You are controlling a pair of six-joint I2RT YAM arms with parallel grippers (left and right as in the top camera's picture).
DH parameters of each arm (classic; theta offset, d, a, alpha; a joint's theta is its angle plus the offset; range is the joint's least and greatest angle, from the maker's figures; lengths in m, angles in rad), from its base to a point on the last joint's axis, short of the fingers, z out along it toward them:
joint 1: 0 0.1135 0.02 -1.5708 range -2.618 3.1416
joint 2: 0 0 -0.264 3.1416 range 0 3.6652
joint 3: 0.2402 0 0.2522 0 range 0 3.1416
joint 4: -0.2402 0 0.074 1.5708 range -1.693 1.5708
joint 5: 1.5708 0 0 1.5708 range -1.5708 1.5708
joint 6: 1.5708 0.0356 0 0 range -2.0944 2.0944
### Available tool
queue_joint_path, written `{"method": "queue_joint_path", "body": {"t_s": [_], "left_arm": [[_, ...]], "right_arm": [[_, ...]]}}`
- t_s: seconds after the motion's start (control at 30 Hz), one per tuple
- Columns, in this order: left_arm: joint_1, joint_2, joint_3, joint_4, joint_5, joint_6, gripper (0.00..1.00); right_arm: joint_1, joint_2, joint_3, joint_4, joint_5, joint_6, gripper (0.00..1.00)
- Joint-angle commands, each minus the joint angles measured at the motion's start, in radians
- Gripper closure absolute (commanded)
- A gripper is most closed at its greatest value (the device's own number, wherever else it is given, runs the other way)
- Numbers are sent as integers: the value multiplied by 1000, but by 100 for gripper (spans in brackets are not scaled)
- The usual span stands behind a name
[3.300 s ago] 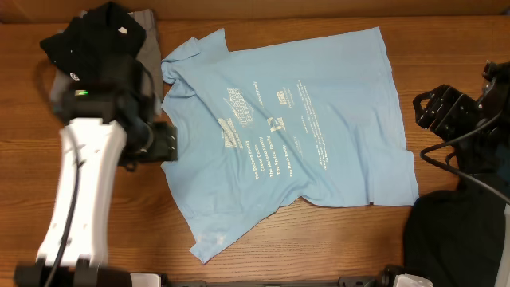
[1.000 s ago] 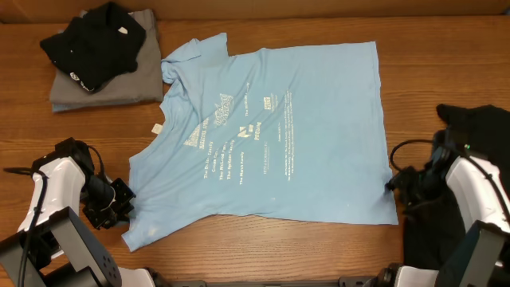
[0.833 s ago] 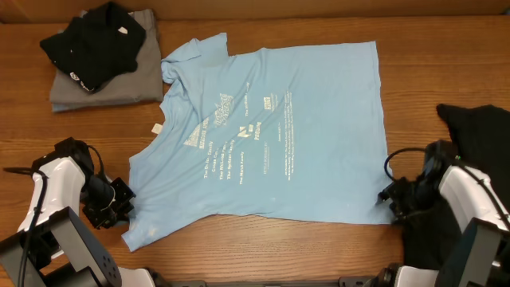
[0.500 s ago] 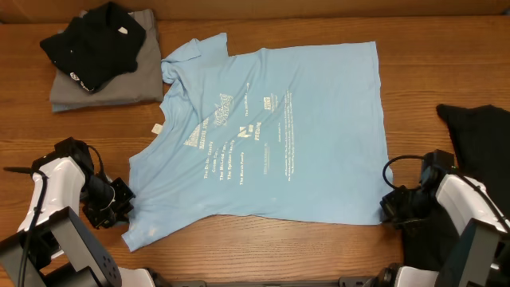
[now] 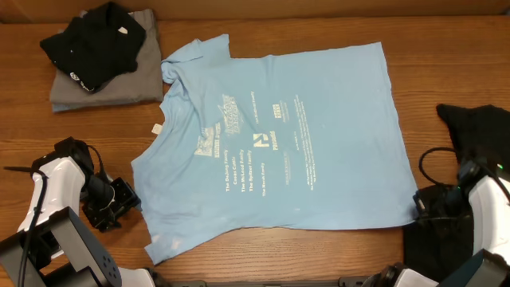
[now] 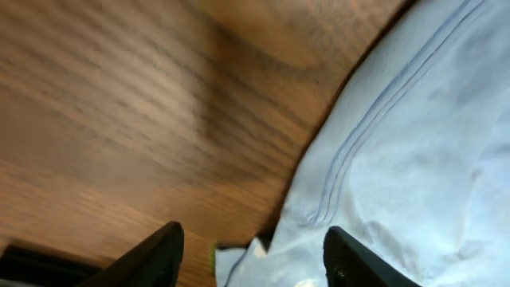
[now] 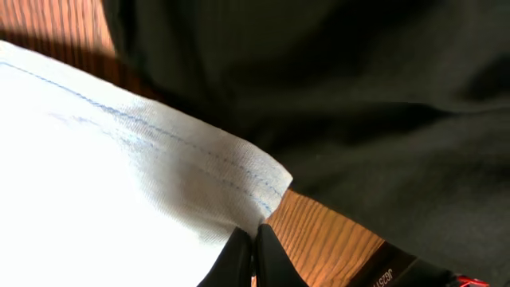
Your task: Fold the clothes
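A light blue T-shirt point(image 5: 279, 135) with white lettering lies spread flat on the wooden table. My left gripper point(image 5: 131, 199) sits at the shirt's lower left edge. Its jaws stand open, and the shirt's hem point(image 6: 414, 143) lies loose between the fingers point(image 6: 159, 255). My right gripper point(image 5: 417, 209) is at the shirt's lower right corner, shut on the hem point(image 7: 96, 159). In the right wrist view the right gripper point(image 7: 253, 255) pinches that corner just above the wood. A black garment point(image 5: 478, 127) lies crumpled right behind it point(image 7: 358, 96).
A folded black garment point(image 5: 96, 40) rests on a folded grey one point(image 5: 119, 84) at the table's back left. The black heap at the right runs down to the front edge point(image 5: 434, 247). Bare wood point(image 5: 80, 135) shows left of the shirt.
The T-shirt has slid to the right, drawn by the right gripper, which shut on its lower right corner. The left gripper closed a little and the shirt's edge pulled away from it.
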Motion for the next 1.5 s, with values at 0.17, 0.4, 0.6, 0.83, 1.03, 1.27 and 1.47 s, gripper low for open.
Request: {"method": "queue_joint_path", "body": {"t_s": [0.17,0.4,0.6,0.83,1.03,1.27,1.47], "left_arm": [[-13,2,29,211,420,194,44],[-129,3,29,545,500,209,65],[-288,10,27,779,399,209,71],[-393,97,27,892,180,148,84],[-369,103,27,973,149,141,68],[-367,180,27,1024,106,145,75],[-366,296,27,1096,106,134,89]], "right_arm": [[-11,-26,20,4,16,18,96],[-13,-26,20,23,17,15,96],[-23,-26,20,26,17,15,96],[-23,-26,20,33,17,-13,71],[-23,-26,76,13,12,-53,23],[-21,-26,268,-43,-48,-96,21],[-21,-26,315,-39,-195,-117,22]]}}
